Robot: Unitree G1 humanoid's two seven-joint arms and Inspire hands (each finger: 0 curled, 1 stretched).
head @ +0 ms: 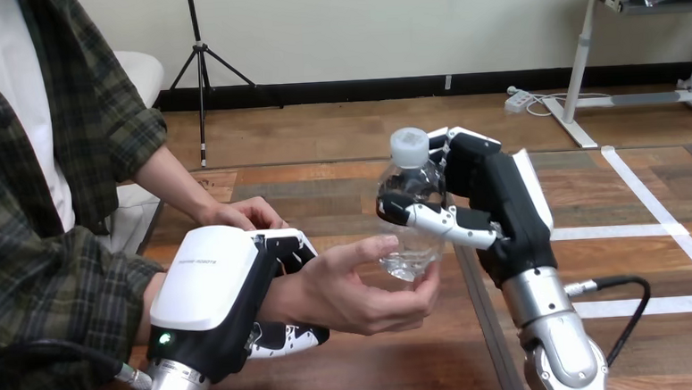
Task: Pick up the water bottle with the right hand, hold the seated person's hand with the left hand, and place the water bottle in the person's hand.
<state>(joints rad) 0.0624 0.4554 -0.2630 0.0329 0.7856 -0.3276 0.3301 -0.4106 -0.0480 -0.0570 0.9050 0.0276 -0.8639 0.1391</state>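
Above the middle of the tabletop (396, 371), the water bottle (411, 192) is upright in the right hand (495, 201), with thumb and fingers curled round its body. The bottle's base sits in the person's hand (356, 293), palm up, fingertips touching its lower wall. The left hand (218, 287) is clamped on the person's wrist (283, 297), fingers curled over and under it.

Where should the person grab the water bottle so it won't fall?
Probably the lower part, from the left and below. The water bottle stands upright, and the right hand wraps its middle from the right, leaving the bottom free by the person's hand.
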